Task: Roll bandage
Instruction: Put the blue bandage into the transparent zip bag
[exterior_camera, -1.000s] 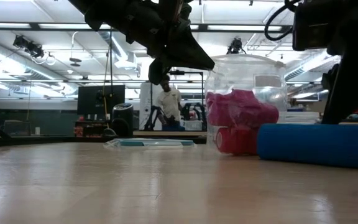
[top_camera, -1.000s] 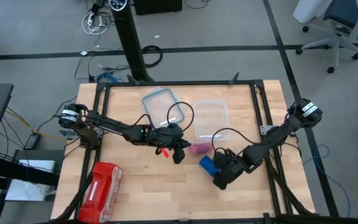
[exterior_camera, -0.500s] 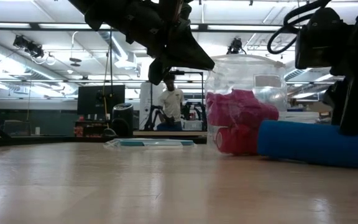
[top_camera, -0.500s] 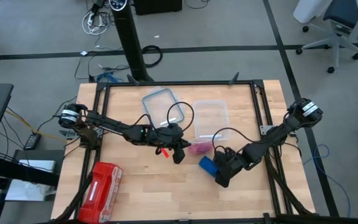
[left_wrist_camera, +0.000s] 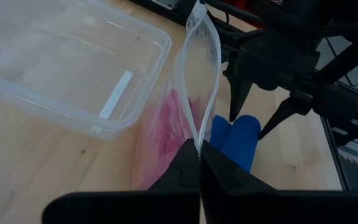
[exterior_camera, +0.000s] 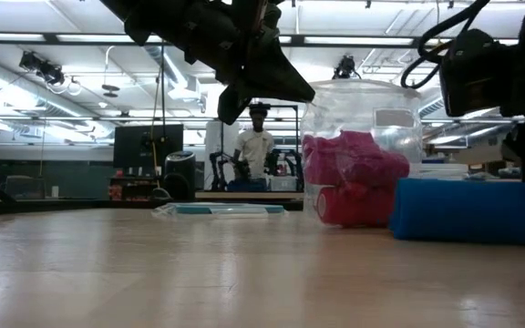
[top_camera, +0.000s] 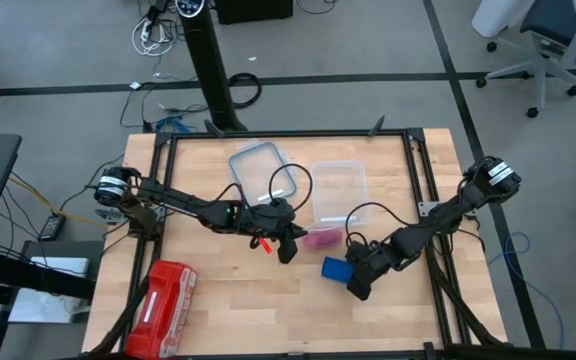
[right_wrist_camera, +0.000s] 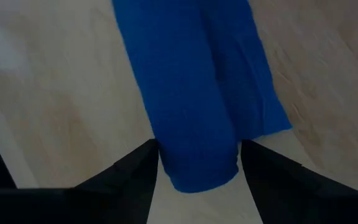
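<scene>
The blue bandage [top_camera: 335, 269] is a short roll lying on the table at centre right, with a loose flap [right_wrist_camera: 260, 93] beside it. My right gripper [top_camera: 354, 279] is low at its right end, fingers on either side of the roll [right_wrist_camera: 194, 112]. My left gripper [top_camera: 288, 247] is shut on a clear zip bag [left_wrist_camera: 194, 74] holding pink-red rolls [exterior_camera: 354, 178]. The bag stands just to the far left of the bandage, with its bottom on the table. My left gripper pinches the zip bag's top edge [left_wrist_camera: 197, 138] between its two shut fingers and holds that edge up; the bag's bottom rests on the table. My right gripper has the end of the rolled bandage [right_wrist_camera: 197, 168] between its two fingers [right_wrist_camera: 138, 171]. The fingers lie along the roll, low over the table, coming from the right. The roll lies on the table.
A clear plastic box [top_camera: 340, 188] and its blue-rimmed lid [top_camera: 263, 172] lie at the far middle. A red plastic-wrapped pack [top_camera: 166, 295] lies at the near left. A person stands in the room beyond the table [exterior_camera: 255, 150].
My right gripper has shifted a little away from the left arm and turned. The bandage has turned about on the table with it and now shows shorter in the low view.
</scene>
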You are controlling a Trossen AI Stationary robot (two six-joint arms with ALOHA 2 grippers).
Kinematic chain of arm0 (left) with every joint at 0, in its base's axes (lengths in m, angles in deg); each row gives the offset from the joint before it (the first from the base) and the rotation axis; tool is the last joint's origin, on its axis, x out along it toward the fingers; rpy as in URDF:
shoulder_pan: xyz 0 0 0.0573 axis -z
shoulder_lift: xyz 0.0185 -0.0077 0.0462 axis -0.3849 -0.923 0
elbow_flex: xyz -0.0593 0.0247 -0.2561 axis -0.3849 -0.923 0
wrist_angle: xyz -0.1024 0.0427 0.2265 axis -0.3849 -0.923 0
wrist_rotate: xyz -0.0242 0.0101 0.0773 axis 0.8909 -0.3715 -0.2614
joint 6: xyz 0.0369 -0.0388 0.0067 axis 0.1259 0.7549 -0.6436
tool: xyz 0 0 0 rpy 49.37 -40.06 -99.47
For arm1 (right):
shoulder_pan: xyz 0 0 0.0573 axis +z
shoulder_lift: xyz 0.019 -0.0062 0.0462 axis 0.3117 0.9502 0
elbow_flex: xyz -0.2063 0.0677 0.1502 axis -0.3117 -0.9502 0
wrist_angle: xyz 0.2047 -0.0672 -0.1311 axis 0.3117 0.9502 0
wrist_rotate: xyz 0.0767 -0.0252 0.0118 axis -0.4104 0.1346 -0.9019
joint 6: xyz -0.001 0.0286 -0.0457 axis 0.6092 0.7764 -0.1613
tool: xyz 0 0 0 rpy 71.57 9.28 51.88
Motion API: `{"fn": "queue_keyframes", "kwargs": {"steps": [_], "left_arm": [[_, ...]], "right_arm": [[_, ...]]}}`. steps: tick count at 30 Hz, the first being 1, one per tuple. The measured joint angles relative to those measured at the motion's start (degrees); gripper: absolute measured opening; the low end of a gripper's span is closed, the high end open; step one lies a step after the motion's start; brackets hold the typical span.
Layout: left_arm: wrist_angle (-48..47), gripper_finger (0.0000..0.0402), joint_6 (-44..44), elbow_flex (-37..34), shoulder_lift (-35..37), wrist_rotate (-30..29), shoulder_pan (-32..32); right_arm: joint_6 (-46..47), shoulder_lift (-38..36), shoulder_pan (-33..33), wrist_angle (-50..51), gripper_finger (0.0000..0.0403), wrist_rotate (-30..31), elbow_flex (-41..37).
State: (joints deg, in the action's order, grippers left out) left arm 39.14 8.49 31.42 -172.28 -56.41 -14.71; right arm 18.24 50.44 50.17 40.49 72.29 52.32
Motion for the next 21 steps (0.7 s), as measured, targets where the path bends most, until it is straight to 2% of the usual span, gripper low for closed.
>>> {"fn": "queue_keyframes", "kwargs": {"steps": [5, 11, 21], "left_arm": [[0.0, 0.0000, -0.2, 0.0, 0.0, 0.0, 0.0], [0.0, 0.0000, -0.2, 0.0, 0.0, 0.1, 0.0], [0.0, 0.0000, -0.2, 0.0, 0.0, 0.1, 0.0]], "right_arm": [[-6.6, -0.1, 0.0, -0.1, 0.0227, -0.6, 0.0], [-10.0, -0.1, -0.5, 0.3, 0.0219, -0.6, 0.0], [-15.0, 0.0, -1.7, 0.1, 0.0129, -1.7, 0.0]]}}
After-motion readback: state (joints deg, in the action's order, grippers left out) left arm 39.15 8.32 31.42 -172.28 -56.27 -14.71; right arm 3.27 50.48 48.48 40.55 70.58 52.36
